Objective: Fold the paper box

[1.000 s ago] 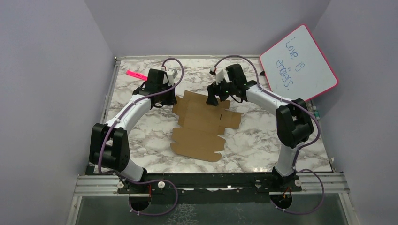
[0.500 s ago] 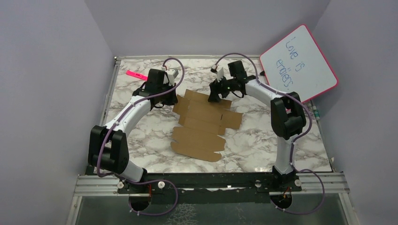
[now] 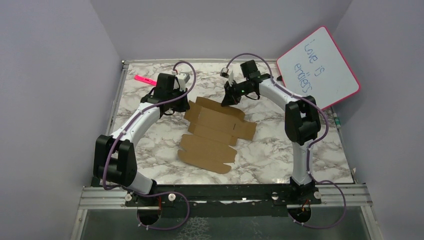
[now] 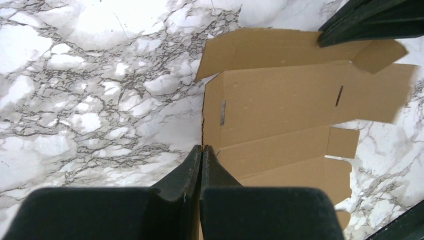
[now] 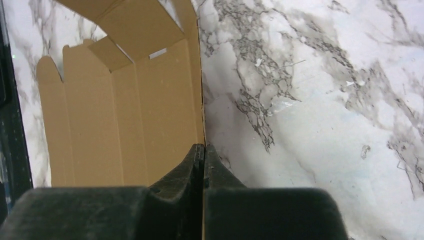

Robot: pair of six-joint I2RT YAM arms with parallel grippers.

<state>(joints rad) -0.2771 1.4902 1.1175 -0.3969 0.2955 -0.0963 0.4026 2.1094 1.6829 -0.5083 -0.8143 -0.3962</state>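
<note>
Paper box (image 3: 214, 134) is found as a flat die-cut sheet at the middle of the bench (image 3: 280, 150). Its long axis runs from the far side toward the arm bases, slanting a little leftward at the near end.

At far left a pink marker (image 3: 144, 79) is seen, well apart from the sheet and out of the way. Next, the left gripper (image 3: 184, 105) is set at the sheet's far left corner. In the left wrist view its fingers (image 4: 185, 170) are pressed together with no gap, and the left edge of the cardboard runs straight into the tips, so a pinch on that edge is judged likely.

The right gripper (image 3: 227, 101) is placed near the middle of the far edge. Its fingers (image 5: 190, 170) are likewise closed to a slit, with the far edge of the paper box led into the tips.

Both arms are thus about equally near, one at the left corner and one near the middle of the far end. The coming move is judged to turn on raising the far flap and the left flap, each about its own crease.

At far right a pink-framed whiteboard (image 3: 318, 67) stands tilted, apart from the sheet. Nothing is seen to stand in the way.
</note>
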